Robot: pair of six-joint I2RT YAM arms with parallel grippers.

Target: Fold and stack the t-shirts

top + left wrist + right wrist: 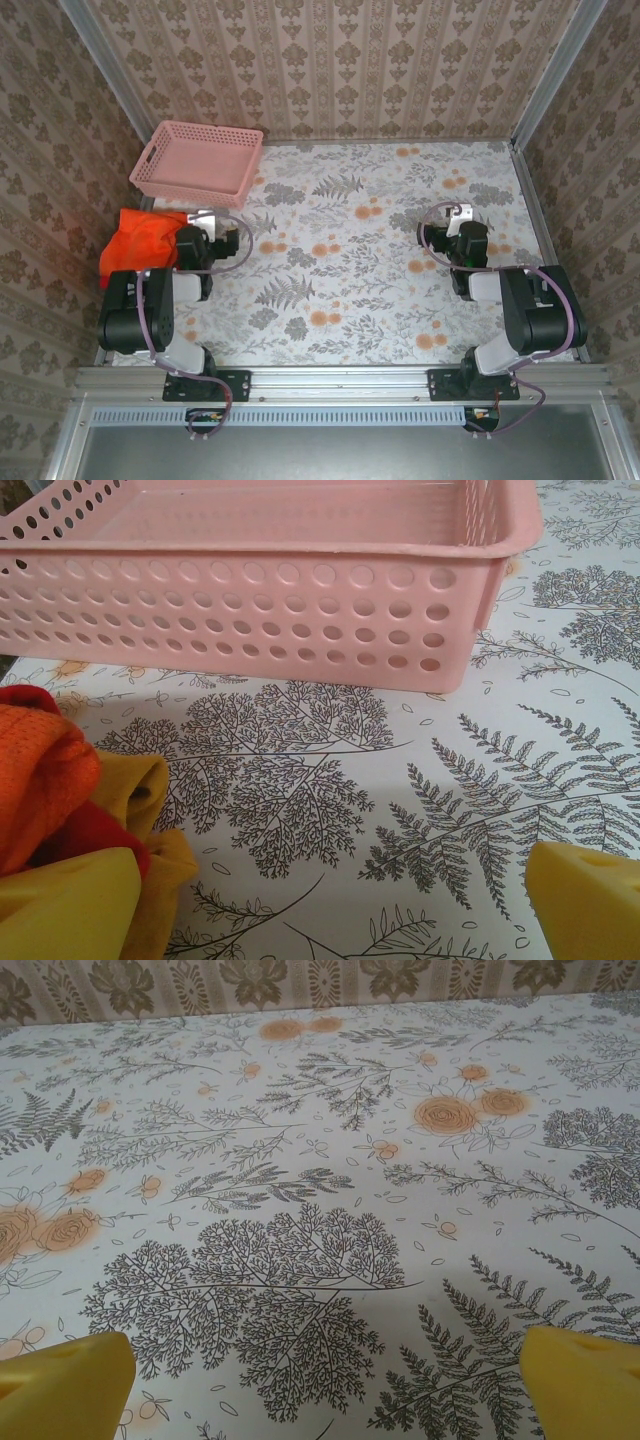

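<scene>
Left pincer (325, 908) spread apart beside crumpled t-shirts (45, 770), pink basket (250, 610) just beyond; right pincer (322, 1385) apart

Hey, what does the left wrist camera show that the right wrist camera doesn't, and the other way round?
Left wrist camera: the pink basket stands ahead, and the crumpled t-shirts, orange and red, lie at the left beside the left gripper. Right wrist camera: the patterned wall rises at the far edge, beyond a long run of tabletop ahead of the right gripper. Shared: the fern-printed table and yellow fingertips spread wide with nothing between them.
</scene>
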